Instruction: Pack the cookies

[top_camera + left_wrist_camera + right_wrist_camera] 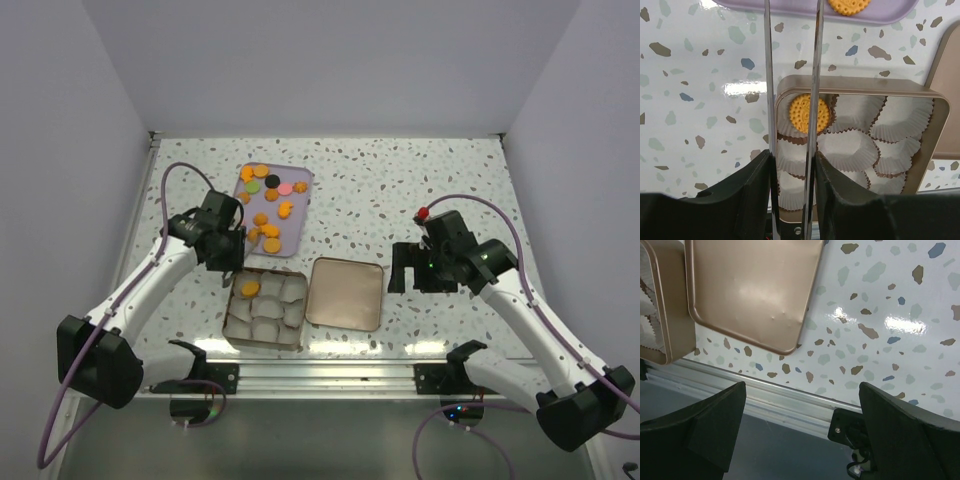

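Left gripper (237, 250) hangs over the near-left corner of the lilac tray (290, 238), just behind the tin (855, 85). Its fingers (815, 75) are drawn close with a narrow gap. They're clenched on a pair of metal tongs, but the tips are cut off in the wrist view, so can't tell if the tongs hold anything.

Most cookies (283, 208) lie loose on the tray: orange rounds and stars, some pink and green, one black. One orange round cookie (795, 114) sits in the back-left paper cup of the tin. The other white cups (847, 150) hold nothing.

The tin lid (345, 293) lies flat just right of the tin, on the speckled table (400, 190).

Right gripper (800, 430) hovers right of the lid, jaws spread wide, holding nothing.
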### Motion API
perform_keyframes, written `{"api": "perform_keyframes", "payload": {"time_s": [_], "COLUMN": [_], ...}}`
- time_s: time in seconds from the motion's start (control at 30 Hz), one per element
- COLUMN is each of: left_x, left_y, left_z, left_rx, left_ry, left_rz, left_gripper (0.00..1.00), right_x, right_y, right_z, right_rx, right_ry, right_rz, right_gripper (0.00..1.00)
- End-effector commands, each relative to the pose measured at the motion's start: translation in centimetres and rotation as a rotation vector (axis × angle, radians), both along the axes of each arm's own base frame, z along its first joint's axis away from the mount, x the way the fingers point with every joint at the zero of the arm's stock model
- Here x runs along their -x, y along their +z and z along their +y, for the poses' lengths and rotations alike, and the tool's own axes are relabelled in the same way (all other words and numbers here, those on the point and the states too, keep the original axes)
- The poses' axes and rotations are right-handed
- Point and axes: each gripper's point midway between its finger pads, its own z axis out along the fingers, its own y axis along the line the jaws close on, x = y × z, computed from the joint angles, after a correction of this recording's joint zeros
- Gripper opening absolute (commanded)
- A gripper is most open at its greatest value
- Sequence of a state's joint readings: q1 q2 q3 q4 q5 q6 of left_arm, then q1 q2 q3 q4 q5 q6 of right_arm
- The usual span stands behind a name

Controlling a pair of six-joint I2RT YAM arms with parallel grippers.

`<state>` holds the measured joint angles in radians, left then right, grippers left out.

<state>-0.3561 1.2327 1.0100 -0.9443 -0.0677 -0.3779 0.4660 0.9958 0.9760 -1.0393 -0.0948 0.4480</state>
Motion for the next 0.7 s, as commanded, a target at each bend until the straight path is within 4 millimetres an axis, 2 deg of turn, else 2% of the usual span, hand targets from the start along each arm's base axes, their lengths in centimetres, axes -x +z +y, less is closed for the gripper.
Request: {"api": "perform_keyframes", "payload": {"time_s": [0.0,0.17,0.23,0.37,0.67], "left_x": [-1.4,-1.2,-0.6,0.6,5.2], "left_y": [1.1,3.5,4.2,6.7,8.2], "left_z": [-0.8,-0.8,-0.8,-1.1,-1.3], "left_rx": [0.031,0.052,0.064,0.128,0.246], "left_ry": [-0.012,-0.014,-0.016,-0.036,-0.061], "left_rz": [-0.061,-0.106,-0.111,-0.186,-0.209], "left_gripper": [0.36,0.34,0.34,0.34,0.29], "right_x": [-0.6,-0.7,-0.8,-0.9,-0.9], "right_y": [0.9,1.0,1.1,0.9,-0.1], "right_z": [0.2,0.4,0.6,1.2,2.8], "right_rx": [0.0,-0.012,-0.023,-0.044,-0.118], "right_ry": [0.01,0.016,0.019,0.02,0.017], "right_rz": [-0.036,-0.036,-0.039,-0.028,0.018], "right_gripper": [0.99,0.99,0.99,0.99,0.99]}}
